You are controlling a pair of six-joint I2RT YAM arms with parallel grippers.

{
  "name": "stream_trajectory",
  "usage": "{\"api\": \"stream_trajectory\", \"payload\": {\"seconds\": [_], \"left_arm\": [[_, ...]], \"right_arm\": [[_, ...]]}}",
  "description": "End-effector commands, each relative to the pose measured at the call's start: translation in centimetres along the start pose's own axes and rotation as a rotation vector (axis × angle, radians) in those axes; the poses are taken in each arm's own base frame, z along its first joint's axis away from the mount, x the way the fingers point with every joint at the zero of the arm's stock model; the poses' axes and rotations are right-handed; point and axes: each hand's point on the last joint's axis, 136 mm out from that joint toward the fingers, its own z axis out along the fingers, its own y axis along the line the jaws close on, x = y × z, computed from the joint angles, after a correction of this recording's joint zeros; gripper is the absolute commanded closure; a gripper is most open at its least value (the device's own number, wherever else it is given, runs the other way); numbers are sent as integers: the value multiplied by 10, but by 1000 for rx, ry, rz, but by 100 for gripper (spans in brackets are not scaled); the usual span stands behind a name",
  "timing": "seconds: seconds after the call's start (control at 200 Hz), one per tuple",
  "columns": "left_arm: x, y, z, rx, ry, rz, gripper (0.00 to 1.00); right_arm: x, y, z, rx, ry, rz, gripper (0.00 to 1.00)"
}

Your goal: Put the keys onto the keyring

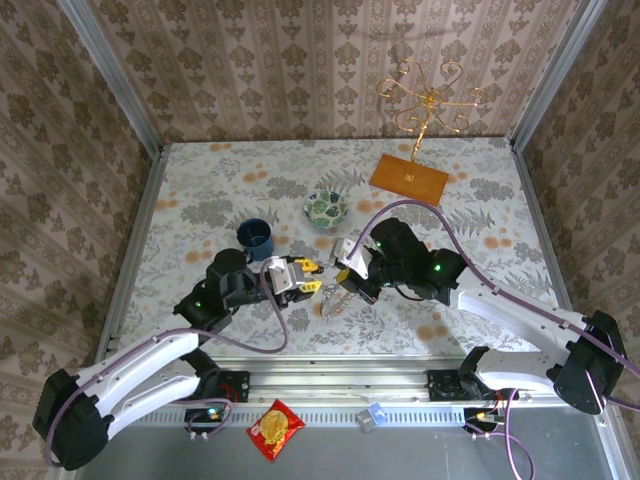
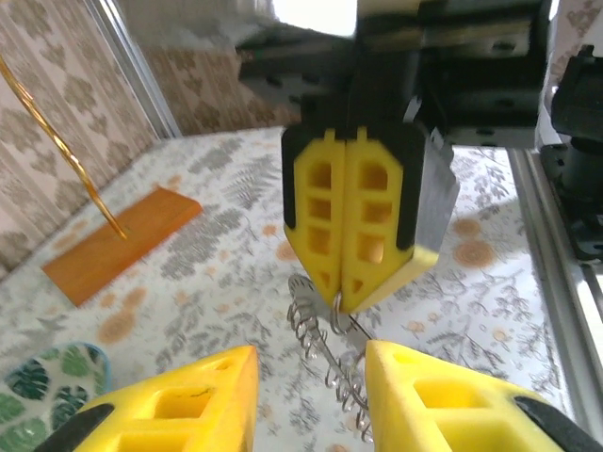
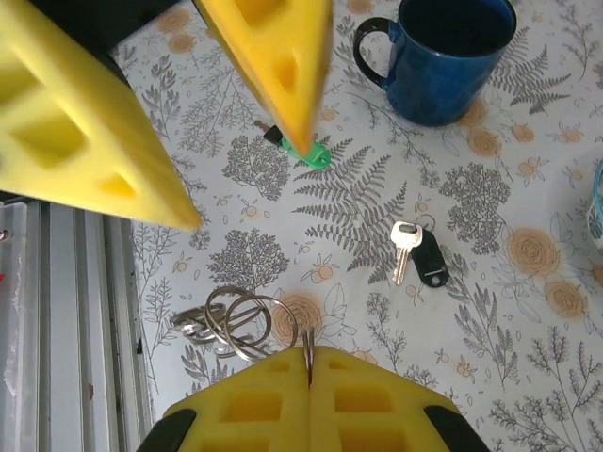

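Note:
The keyring (image 3: 236, 320) is a bunch of linked metal wire rings hanging well above the table. My right gripper (image 3: 309, 356) is shut on one ring of it. From the left wrist view the same bunch (image 2: 332, 350) dangles below the right gripper (image 2: 341, 299). The black-headed key (image 3: 422, 254) lies flat on the table, its silver blade beside the head. The green-headed key (image 3: 307, 153) lies further off, partly hidden by a fingertip (image 3: 283, 66) of my left gripper. My left gripper (image 2: 306, 405) is partly open, facing the right gripper (image 1: 345, 277) closely.
A blue mug (image 3: 443, 56) stands beyond the keys, also seen behind the left gripper (image 1: 256, 238). A green-patterned bowl (image 1: 326, 208) sits mid-table. An orange wooden base (image 1: 408, 178) with a gold wire stand is at the back right. A snack packet (image 1: 275, 430) lies off the near edge.

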Motion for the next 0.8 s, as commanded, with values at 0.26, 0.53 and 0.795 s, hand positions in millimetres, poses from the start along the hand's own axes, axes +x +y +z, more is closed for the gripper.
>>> {"api": "stream_trajectory", "payload": {"seconds": [0.26,0.53,0.795], "left_arm": [[-4,-14,12,178,-18,-62,67],[4,-17,16,228,27,-81,71],[4,-18,19,259,35,-83,74]], "right_arm": [[-22,13,-11,-61,-64,-104,100],[-23,16,-9,-75,-55,-122,100],[-26,18,-5,-83,-46,-137,100]]}}
